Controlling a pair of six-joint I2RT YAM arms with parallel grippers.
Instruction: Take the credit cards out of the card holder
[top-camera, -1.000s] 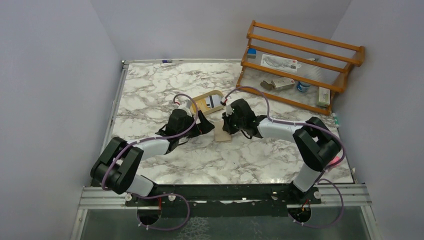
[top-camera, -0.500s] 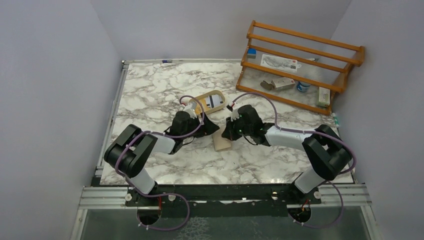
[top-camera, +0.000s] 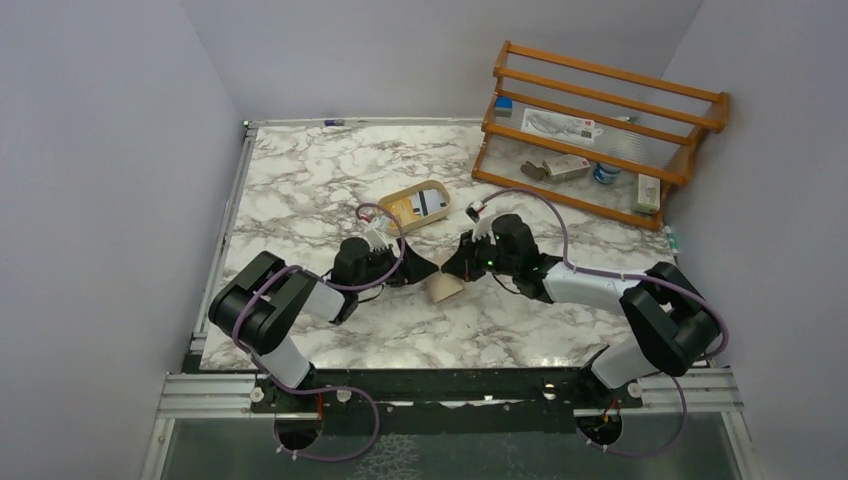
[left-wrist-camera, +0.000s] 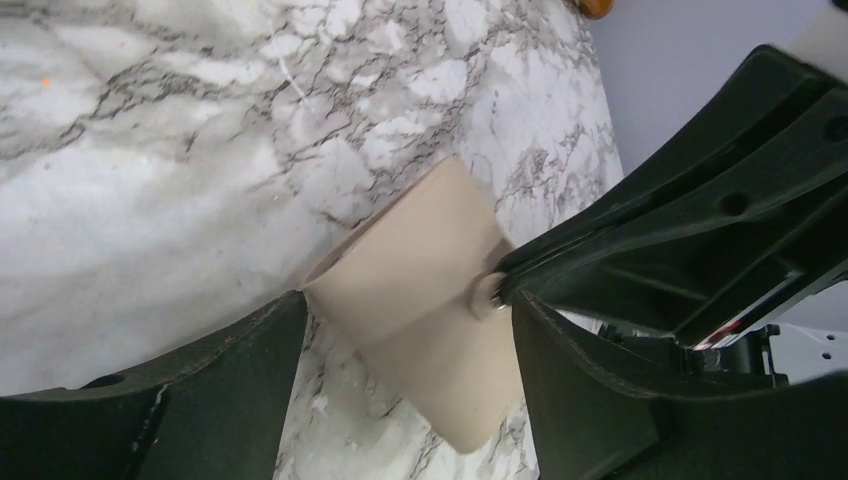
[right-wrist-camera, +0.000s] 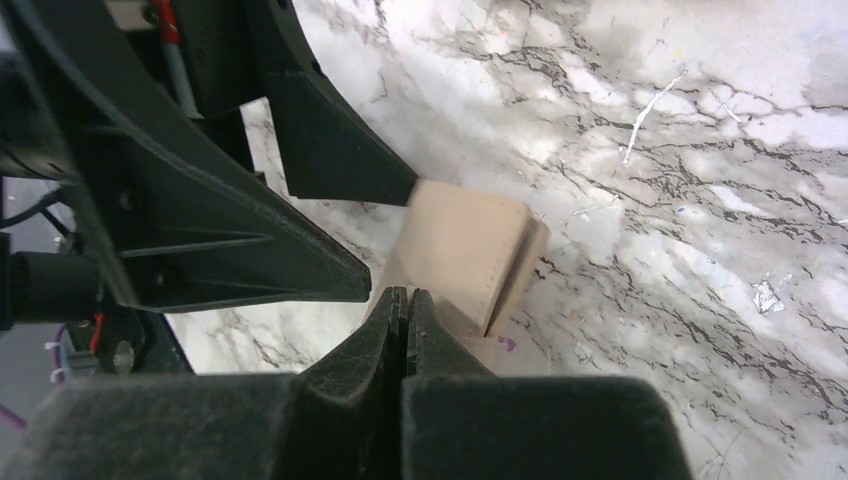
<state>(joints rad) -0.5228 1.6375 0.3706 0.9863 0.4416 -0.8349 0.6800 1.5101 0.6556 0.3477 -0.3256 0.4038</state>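
Note:
The tan card holder (top-camera: 443, 289) rests on the marble table between my two grippers. In the left wrist view the card holder (left-wrist-camera: 420, 290) spans the gap between my left gripper's (left-wrist-camera: 408, 300) fingers, touching both tips. My right gripper (right-wrist-camera: 403, 292) is shut, its tips pinching the small tab with the snap on the card holder's (right-wrist-camera: 465, 245) edge. From above, the left gripper (top-camera: 418, 270) and right gripper (top-camera: 456, 268) meet over the holder. No credit cards show in the holder; they are hidden. A pale card-like piece lies in the beige tray.
The oval beige tray (top-camera: 446, 200) sits just behind the grippers. A wooden rack (top-camera: 600, 120) with small items stands at the back right. A metal rail (top-camera: 228, 230) runs along the table's left edge.
Both grippers have come slightly nearer to the front edge, and the card holder moved with them. The left arm has moved a little sideways.

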